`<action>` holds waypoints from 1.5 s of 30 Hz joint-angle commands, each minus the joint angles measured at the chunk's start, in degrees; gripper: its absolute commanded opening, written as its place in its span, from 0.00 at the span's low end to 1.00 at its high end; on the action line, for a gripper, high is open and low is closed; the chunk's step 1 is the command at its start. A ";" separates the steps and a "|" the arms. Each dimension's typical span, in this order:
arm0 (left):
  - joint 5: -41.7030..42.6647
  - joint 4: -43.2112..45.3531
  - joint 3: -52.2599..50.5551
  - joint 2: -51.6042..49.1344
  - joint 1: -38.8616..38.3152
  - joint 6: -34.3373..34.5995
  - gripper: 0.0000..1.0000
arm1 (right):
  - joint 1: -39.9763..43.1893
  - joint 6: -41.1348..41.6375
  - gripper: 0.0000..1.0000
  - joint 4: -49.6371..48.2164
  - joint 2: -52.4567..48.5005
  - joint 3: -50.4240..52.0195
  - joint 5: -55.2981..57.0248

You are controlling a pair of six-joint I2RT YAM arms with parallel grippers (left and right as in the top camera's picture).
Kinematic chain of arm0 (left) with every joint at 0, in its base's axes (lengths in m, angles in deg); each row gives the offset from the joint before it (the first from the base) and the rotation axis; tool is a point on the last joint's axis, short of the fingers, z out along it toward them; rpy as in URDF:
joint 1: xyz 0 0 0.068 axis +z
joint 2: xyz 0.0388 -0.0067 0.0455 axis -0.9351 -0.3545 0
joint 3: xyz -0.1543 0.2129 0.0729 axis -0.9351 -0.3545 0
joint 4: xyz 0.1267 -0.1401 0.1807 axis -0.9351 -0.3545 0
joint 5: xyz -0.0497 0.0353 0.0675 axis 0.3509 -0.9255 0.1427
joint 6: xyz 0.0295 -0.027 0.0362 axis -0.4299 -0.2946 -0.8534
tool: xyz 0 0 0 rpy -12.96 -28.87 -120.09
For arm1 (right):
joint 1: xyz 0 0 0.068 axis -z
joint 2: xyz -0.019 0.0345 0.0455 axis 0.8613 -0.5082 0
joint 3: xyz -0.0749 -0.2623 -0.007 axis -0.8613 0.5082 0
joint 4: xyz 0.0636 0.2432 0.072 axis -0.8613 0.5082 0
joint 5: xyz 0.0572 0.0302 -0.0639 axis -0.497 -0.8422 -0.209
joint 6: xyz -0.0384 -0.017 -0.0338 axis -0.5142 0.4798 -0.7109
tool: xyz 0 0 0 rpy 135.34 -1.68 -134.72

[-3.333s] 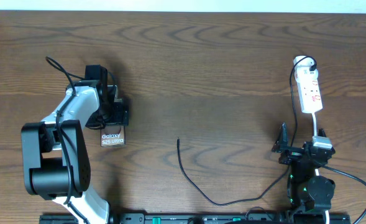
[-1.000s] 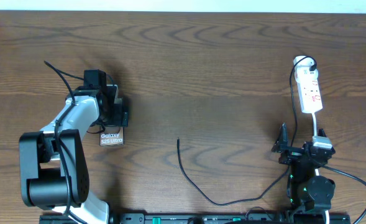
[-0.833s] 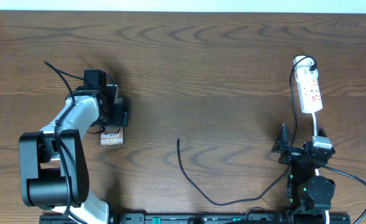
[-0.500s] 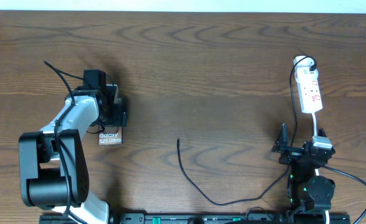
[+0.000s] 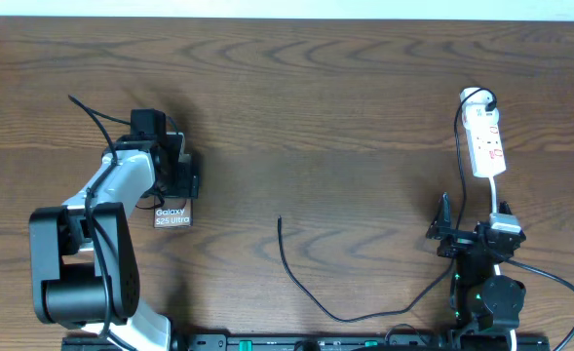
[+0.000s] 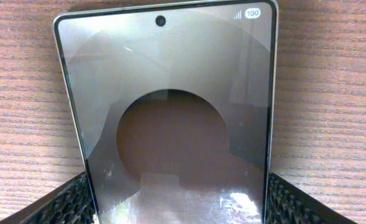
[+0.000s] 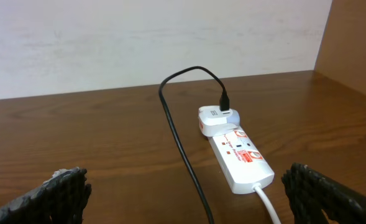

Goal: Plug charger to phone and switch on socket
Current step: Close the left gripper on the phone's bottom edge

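The phone [image 6: 170,93] has been nudged slightly leftward on the table [image 5: 364,97] as the left gripper [image 6: 178,202] is narrowed. Its pads [image 6: 64,199] are now seen against both long edges, so a grasp is judged made. The right gripper [image 7: 183,193] is held wide open and empty, facing the socket [image 7: 240,158]. The charger [image 5: 301,283] is left lying mid-table, its tip unplugged.

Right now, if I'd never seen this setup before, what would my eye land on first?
Probably the phone at the left, its glossy screen filling the left wrist view, pinched at its side edges by the left end effector. Next comes the white socket at the far right, with the charger plugged into it and its thin black cable trailing to a loose tip near the centre.
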 commanded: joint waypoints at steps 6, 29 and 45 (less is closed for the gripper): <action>4.11 -0.74 -4.15 -5.49 0.13 -0.48 0.79 | -0.17 -0.68 0.99 0.24 0.13 0.04 0.04; 4.31 -0.55 -4.15 -5.49 0.13 -0.46 0.69 | -0.17 -0.68 0.99 0.24 0.13 0.04 0.04; 4.33 -0.52 -4.15 -5.49 0.13 -0.46 0.61 | -0.17 -0.66 0.99 0.24 0.13 0.04 0.04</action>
